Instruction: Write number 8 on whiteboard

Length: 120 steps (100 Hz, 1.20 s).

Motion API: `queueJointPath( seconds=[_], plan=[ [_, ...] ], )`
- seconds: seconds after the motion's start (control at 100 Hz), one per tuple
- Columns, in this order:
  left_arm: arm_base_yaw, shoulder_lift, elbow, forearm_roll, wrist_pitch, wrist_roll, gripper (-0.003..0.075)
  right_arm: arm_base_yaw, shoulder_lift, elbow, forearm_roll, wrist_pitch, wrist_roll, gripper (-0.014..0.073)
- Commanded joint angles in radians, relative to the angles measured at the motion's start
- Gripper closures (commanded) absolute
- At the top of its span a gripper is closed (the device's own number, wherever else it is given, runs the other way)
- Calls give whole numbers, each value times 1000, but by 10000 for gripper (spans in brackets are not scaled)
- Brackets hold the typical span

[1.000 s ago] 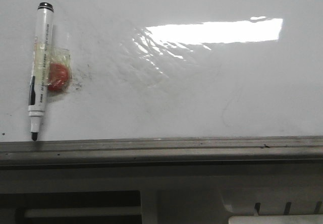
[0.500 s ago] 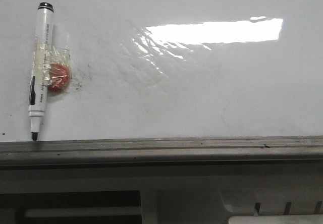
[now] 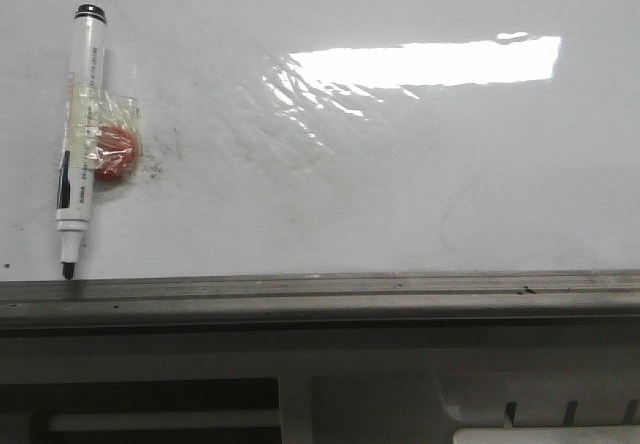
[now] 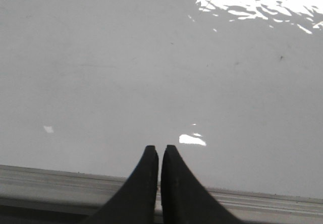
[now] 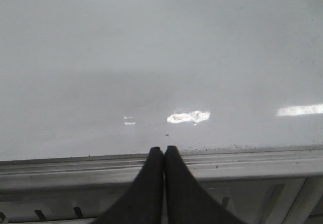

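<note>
The whiteboard [image 3: 400,194] is glossy white with faint smudges, a wrinkled shiny patch [image 3: 300,94] and a grey metal edge rail [image 3: 320,294] along its near side. No number 8 shows on it. A white marker with black ends [image 3: 78,134] lies at the left, tip toward the rail, with clear tape and a red piece [image 3: 112,152] stuck to its side. My left gripper [image 4: 159,148] is shut and empty over the rail. My right gripper [image 5: 163,149] is shut and empty at the rail. Neither gripper shows in the front view.
Small dark specks lie on the board by the red piece [image 3: 160,169] and on the rail [image 3: 520,289]. Below the rail is a grey frame with dark slots [image 3: 160,409].
</note>
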State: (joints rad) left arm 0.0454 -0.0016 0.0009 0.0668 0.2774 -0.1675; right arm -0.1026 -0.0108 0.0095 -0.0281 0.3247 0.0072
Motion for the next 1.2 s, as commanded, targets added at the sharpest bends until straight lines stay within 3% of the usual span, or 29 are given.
queueJointPath(
  seconds=[0.0, 0.18, 0.41, 0.65, 1.06, 1.19],
  plan=[
    [0, -30, 33, 5, -91, -9, 741, -7, -22, 12, -21, -70, -7, 657],
    [0, -30, 33, 7, -89, -9, 741, -7, -22, 12, -21, -268, -7, 657],
    [0, -30, 33, 7, -91, -9, 741, -7, -22, 12, -21, -355, -7, 657],
    [0, -30, 33, 3, -155, -9, 741, -7, -22, 12, -19, -589, -7, 657],
    [0, -30, 7, -1, -312, -9, 741, -7, -20, 8, -19, -494, -7, 657],
    [0, -20, -62, 18, -272, -9, 741, -7, -20, -52, -19, -350, -7, 657]
  ],
)
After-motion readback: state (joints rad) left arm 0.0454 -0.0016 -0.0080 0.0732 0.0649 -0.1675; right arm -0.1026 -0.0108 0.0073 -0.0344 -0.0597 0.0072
